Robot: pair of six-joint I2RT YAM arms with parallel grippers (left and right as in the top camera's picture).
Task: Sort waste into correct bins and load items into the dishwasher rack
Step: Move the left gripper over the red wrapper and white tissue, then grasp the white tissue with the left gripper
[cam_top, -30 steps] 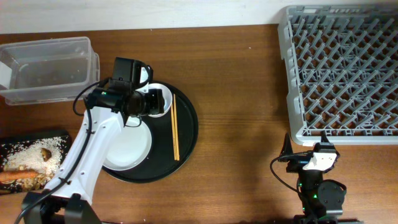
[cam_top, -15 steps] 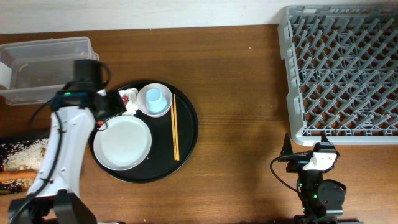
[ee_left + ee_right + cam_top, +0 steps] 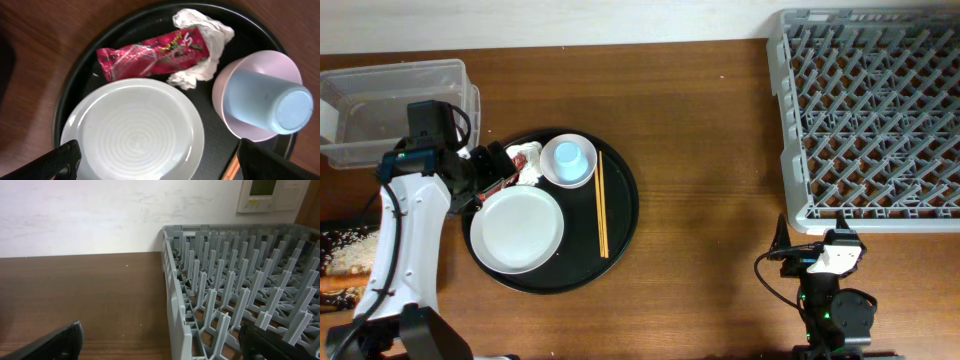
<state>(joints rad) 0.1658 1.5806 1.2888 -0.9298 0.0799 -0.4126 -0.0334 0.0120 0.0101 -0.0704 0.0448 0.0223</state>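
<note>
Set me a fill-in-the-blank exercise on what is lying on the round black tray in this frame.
The light blue cup sits in the small ____. The red snack wrapper lies touching the crumpled white ____. The two wooden ____ lie on the round black tray, beside the white plate.
Missing words: bowl; tissue; chopsticks.

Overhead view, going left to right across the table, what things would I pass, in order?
clear tub → white plate → chopsticks → dishwasher rack
</note>
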